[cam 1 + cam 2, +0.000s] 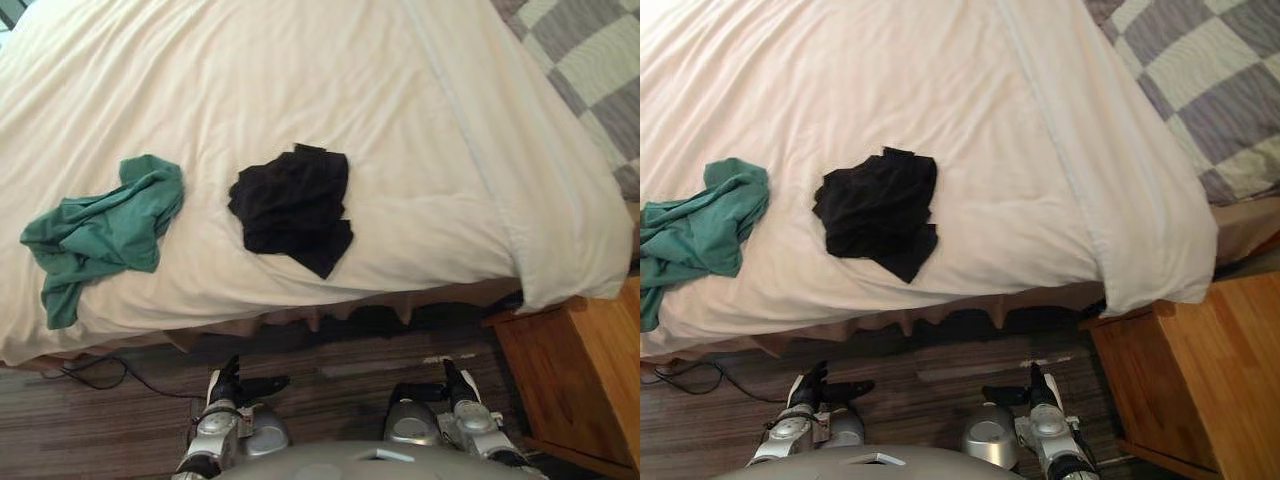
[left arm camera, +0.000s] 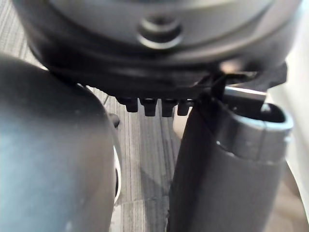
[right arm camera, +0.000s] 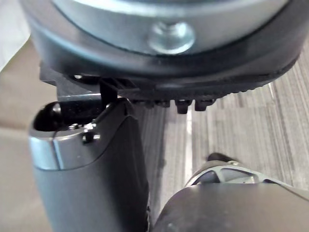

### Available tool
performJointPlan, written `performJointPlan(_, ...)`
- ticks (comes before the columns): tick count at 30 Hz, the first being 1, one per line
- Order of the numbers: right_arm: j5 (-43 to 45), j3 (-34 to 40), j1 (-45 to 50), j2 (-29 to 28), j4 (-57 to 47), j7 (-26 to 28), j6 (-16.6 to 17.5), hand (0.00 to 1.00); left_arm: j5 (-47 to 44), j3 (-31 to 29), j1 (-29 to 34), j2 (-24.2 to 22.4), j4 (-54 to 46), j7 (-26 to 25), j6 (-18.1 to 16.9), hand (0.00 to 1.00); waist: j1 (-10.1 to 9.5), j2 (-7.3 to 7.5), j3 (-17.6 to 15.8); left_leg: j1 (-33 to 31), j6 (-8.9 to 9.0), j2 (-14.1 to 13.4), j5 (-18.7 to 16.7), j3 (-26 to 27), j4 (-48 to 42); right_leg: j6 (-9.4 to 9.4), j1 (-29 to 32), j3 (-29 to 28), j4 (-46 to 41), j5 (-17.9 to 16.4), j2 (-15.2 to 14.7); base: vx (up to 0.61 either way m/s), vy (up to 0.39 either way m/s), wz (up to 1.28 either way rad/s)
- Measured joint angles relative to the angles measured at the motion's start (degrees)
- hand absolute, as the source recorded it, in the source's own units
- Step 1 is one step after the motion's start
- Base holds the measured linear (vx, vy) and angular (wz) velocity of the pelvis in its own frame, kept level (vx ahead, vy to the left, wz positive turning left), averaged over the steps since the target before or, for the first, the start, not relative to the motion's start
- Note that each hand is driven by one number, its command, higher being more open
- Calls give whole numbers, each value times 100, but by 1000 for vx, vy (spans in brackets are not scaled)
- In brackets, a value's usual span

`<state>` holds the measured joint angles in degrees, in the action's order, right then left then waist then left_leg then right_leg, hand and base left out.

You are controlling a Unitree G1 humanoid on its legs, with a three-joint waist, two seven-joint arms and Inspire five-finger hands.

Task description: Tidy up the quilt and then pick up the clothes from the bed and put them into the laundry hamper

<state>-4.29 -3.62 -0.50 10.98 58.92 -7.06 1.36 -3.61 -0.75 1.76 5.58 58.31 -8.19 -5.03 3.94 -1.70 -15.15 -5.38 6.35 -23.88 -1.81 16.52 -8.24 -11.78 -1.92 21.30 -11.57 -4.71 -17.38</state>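
A cream quilt (image 1: 400, 150) lies spread and fairly smooth over the bed, its corner hanging off at the right. A crumpled green garment (image 1: 105, 235) rests on it near the left front edge. A bunched black garment (image 1: 295, 205) lies to its right, about the middle of the front edge. My left hand (image 1: 228, 385) and right hand (image 1: 455, 383) hang low over the floor in front of the bed, well short of both garments. Each hand is open and holds nothing, with the left thumb (image 2: 227, 164) and right thumb (image 3: 91, 174) standing out in the wrist views.
A grey-and-white checked cover (image 1: 590, 60) shows at the bed's far right. A wooden nightstand (image 1: 580, 380) stands by the bed's right corner, close to my right arm. Striped wood flooring (image 1: 350, 360) runs between me and the bed.
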Motion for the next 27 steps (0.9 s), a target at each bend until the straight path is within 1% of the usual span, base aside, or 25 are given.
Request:
performJointPlan(1,-3,35,-24,-101,111,26,0,100,-15,25,-103,107,13,20,13,100,-14,208,-8,-3,687,261,389,49,-327,-315,-309,-30,296,109,-311,261,482,25)
performJointPlan(2,-6,54,-18,-224,155,41,-1,100,-11,50,-159,221,21,19,28,100,-36,384,7,-74,595,445,236,43,-557,-298,-396,-130,442,122,-417,290,482,34)
performJointPlan(3,-8,88,23,-348,201,174,-3,100,-32,54,-169,356,22,17,34,100,-47,570,112,-292,668,608,-77,-15,-1025,-227,-453,-162,556,247,-500,244,439,9)
performJointPlan(4,-105,103,5,-464,210,212,-1,100,-31,58,-192,439,37,23,35,100,-81,655,176,-398,578,631,-474,89,-1463,-111,-378,-192,460,581,-651,175,360,-15)
performJointPlan(5,-173,108,-26,-492,201,198,-2,100,-31,59,-193,445,73,18,39,100,-86,675,196,-337,525,633,-583,213,-1522,129,-277,-193,331,728,-709,148,418,-82)
performJointPlan(6,-218,89,-146,-511,179,168,-40,100,-34,61,-173,437,100,40,80,100,-156,656,202,-26,419,669,-646,648,-1350,1035,61,98,16,1142,-858,108,343,-109)
performJointPlan(7,-218,77,-206,-520,161,148,-66,100,-32,63,-147,413,101,73,109,100,-212,604,232,157,346,713,-609,890,-1143,1476,210,387,-81,1404,-910,152,422,-152)
performJointPlan(8,-218,73,-301,-574,153,143,-80,100,-31,74,-93,334,96,143,134,100,-227,541,239,519,210,815,-524,1262,-783,1678,549,897,-662,1356,-1023,119,330,-117)
performJointPlan(9,-231,106,-300,-686,71,124,-81,100,-32,108,-89,335,93,201,143,100,-186,520,240,651,152,885,-485,1347,-574,1529,722,1071,-1185,936,-938,152,380,-78)
performJointPlan(10,-225,72,-260,-734,-53,160,-59,100,-32,204,-147,339,92,242,147,100,-102,463,225,709,120,951,-462,1329,-381,1101,779,941,-1425,263,-390,120,250,-1)
performJointPlan(11,-226,82,-244,-835,-158,166,-70,100,-33,247,-171,316,104,242,136,100,-33,379,218,711,79,959,-401,1223,-228,876,770,389,-1200,-284,450,112,190,29)
performJointPlan(12,-163,62,-243,-821,-196,182,-71,100,-33,264,-192,290,115,244,141,100,-12,316,215,705,78,960,-366,1166,-150,821,724,51,-901,-384,888,77,57,58)
performJointPlan(13,-75,65,-187,-831,-309,177,-61,100,-35,263,-223,229,180,245,158,100,39,284,210,691,36,1060,-283,1024,-26,875,439,-207,-190,-366,1363,111,37,92)
performJointPlan(14,171,152,-157,-779,-367,165,-21,100,-53,265,-225,27,275,248,193,100,83,160,129,867,8,1269,-206,759,161,1080,-40,26,312,-214,1394,129,56,99)
performJointPlan(15,301,152,-139,-719,-363,162,-18,100,-67,249,-203,-56,290,248,233,100,88,90,118,917,3,1304,-173,690,196,1080,-132,43,296,-215,1369,165,75,103)
performJointPlan(16,417,162,-116,-652,-327,156,-10,100,-94,218,-168,-103,294,320,268,100,69,21,101,1122,-10,1341,-77,570,390,1075,-348,70,315,-218,1342,129,56,64)
performJointPlan(17,477,166,-113,-641,-302,156,-9,100,-111,215,-131,-128,287,321,259,100,50,-8,104,1229,31,1350,-36,535,492,1075,-444,87,340,-218,1347,148,31,69)
performJointPlan(18,527,226,-109,-662,-224,147,5,100,-134,86,-95,-137,297,293,273,100,-39,-47,153,1319,43,1399,-8,500,591,1066,-599,107,431,-223,1373,100,11,41)
performJointPlan(20,526,375,-118,-766,-118,114,13,100,-191,-83,-100,-198,270,259,269,100,-175,4,174,1336,32,1446,99,507,748,1050,-646,99,566,-227,1372,56,-4,26)
performJointPlan(21,526,435,-128,-787,-90,104,12,100,-265,-166,-101,-209,271,250,274,100,-210,18,181,1347,32,1451,118,516,804,1048,-652,98,607,-226,1373,35,-29,8)
performJointPlan(24,537,845,-147,-904,-9,-3,-51,100,-300,-544,-68,-277,304,196,310,100,-228,50,196,1504,33,1488,142,564,949,1001,-800,100,729,-197,1372,10,-5,-1)
performJointPlan(26,588,1189,-61,-944,-4,-67,-97,100,-306,-938,1,-313,310,164,314,100,-234,99,234,1620,33,1523,142,617,951,976,-952,101,801,-182,1345,0,0,0)
performJointPlan(27,694,1442,34,-996,-1,-88,-102,100,-324,-1288,74,-384,302,125,303,100,-242,129,297,1658,32,1534,142,695,953,950,-996,103,826,-165,1335,0,0,0)
